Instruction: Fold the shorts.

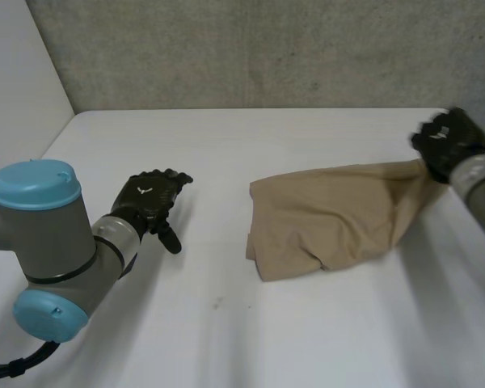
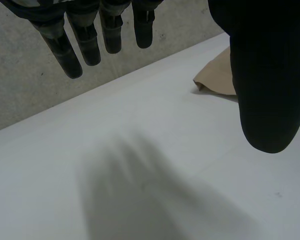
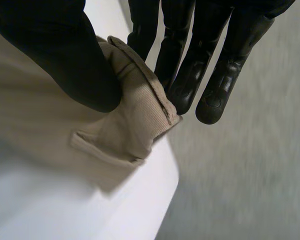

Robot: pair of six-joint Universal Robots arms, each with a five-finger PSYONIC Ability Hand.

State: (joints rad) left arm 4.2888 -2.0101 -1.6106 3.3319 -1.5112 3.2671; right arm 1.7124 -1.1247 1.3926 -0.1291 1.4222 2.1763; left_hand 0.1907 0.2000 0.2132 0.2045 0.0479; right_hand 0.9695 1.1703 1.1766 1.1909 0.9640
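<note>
A white table (image 1: pixel 226 339) fills the lower frame, with a grey concrete wall (image 1: pixel 267 48) running along the top behind it. The tan shorts (image 1: pixel 331 218) lie crumpled right of centre, one corner drawn up toward the right edge, where the right hand (image 1: pixel 449 141) pinches it between thumb and fingers. At centre left the left hand (image 1: pixel 149 198) hangs over bare table, fingers straight and loose, holding nothing.

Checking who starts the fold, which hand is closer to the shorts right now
Right. The right hand is on the shorts, pinching one corner at the table's far right. The left hand hangs open over bare table, well apart from their opposite edge.
</note>
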